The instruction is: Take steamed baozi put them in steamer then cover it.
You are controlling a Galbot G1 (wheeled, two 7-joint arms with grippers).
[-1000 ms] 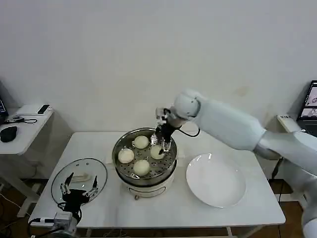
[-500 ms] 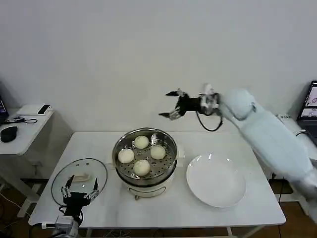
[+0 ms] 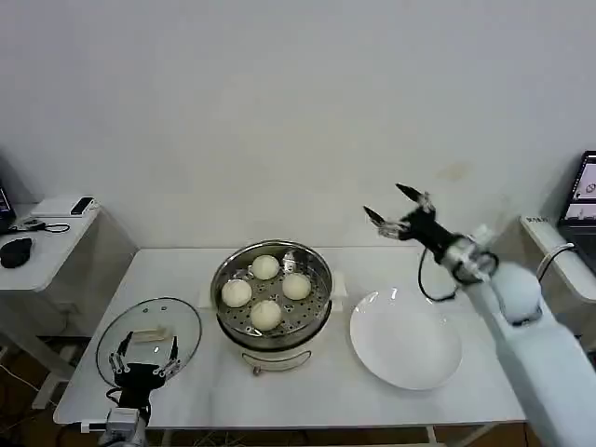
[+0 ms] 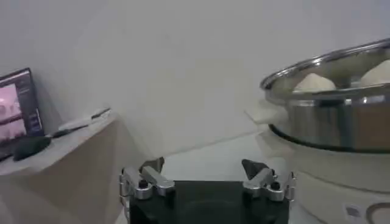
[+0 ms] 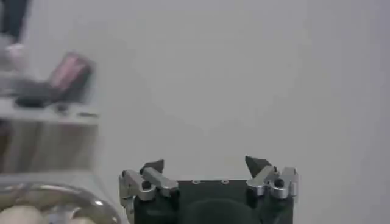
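Stainless steel gleams at the middle of the white table (image 3: 307,391), where the steamer (image 3: 271,337) sits on its white base with all four steamed baozi (image 3: 266,315) resting on the perforated tray. We judge the loading step done: the white plate (image 3: 406,337), just beside the steamer on our right, lies bare, and only the covering is left.

Our right gripper (image 3: 396,212) hangs in the air above the far edge of the plate, well clear of the pot, its jaws spread wide and holding nothing.

The cover (image 3: 149,339), a clear glass lid with a metal rim and a cream-white handle at its centre, lies flat on the table near the front left corner, apart from the steamer. Our left gripper (image 3: 142,365) hovers over the lid's near edge, jaws open and empty.

The next move, as we read it, falls to the left arm: settle the jaws around the handle, close, lift the lid level, carry it across and set it down squarely on the steamer's rim.
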